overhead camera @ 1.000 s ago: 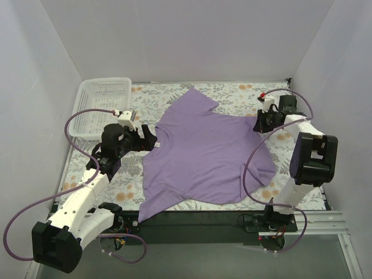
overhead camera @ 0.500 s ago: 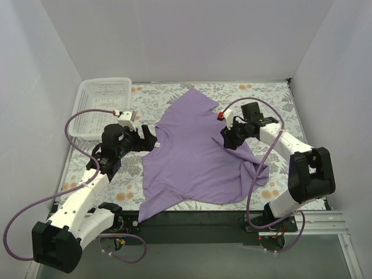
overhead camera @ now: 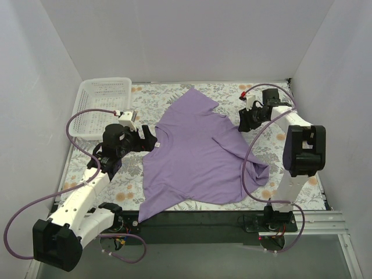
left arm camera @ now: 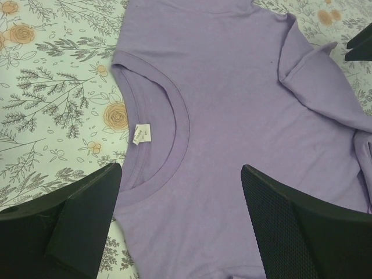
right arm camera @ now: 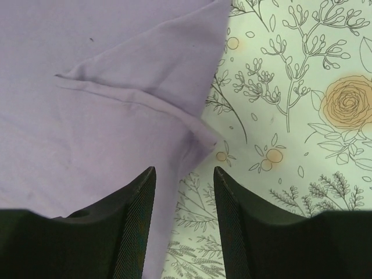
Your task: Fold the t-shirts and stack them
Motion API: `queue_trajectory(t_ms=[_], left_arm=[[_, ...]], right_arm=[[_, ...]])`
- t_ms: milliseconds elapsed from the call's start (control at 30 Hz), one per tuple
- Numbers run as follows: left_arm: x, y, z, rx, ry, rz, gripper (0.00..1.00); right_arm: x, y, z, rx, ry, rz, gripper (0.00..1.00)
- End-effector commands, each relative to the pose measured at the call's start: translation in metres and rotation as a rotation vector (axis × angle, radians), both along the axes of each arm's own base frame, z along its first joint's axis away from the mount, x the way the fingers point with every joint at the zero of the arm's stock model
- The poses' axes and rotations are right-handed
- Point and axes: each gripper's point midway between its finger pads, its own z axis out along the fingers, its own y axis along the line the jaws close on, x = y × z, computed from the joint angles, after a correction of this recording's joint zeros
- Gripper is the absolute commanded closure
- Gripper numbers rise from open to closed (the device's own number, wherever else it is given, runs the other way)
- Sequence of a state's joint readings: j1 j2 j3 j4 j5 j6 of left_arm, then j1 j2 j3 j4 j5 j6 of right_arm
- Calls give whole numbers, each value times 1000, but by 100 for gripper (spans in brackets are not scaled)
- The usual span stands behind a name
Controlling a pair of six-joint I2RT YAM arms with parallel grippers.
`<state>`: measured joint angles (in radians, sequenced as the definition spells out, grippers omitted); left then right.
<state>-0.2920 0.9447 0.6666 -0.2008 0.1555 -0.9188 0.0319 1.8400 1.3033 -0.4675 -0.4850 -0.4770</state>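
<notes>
One t-shirt (overhead camera: pixel 197 157) lies spread on the floral cloth (overhead camera: pixel 279 99), with a fold at the hem end nearest the right gripper (overhead camera: pixel 244 121). That gripper's jaws stand parted and empty. Left gripper (overhead camera: pixel 152 138) hovers at the collar, jaws wide apart, holding nothing.

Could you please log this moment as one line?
t-shirt: hem end folded in | left end effector: open above collar | right end effector: open beside folded hem end
</notes>
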Motion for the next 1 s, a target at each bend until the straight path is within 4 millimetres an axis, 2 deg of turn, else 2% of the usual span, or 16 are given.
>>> queue_trajectory(t_ms=[0, 67, 100, 167, 633, 733, 767, 867, 967], left_arm=[[4, 3, 0, 20, -19, 10, 17], [4, 2, -1, 21, -14, 7, 17], [4, 2, -1, 21, -13, 7, 17], [5, 2, -3, 22, -8, 7, 17], [6, 3, -8, 30, 9, 9, 17], [6, 2, -10, 32, 13, 9, 18], [6, 3, -9, 32, 11, 10, 18], [6, 2, -11, 34, 15, 8, 18], [6, 2, -11, 31, 18, 6, 18]], right_arm=[[20, 0, 13, 49, -15, -2, 49], [20, 5, 3, 76, 20, 16, 50], [23, -5, 2, 89, 26, -1, 50], [25, -2, -3, 113, 42, 20, 51], [36, 10, -17, 174, 87, 69, 58], [37, 9, -18, 168, 84, 71, 69], [38, 9, -18, 167, 83, 70, 78], [38, 8, -14, 158, 69, 70, 94], [37, 6, -8, 144, 44, 71, 99]])
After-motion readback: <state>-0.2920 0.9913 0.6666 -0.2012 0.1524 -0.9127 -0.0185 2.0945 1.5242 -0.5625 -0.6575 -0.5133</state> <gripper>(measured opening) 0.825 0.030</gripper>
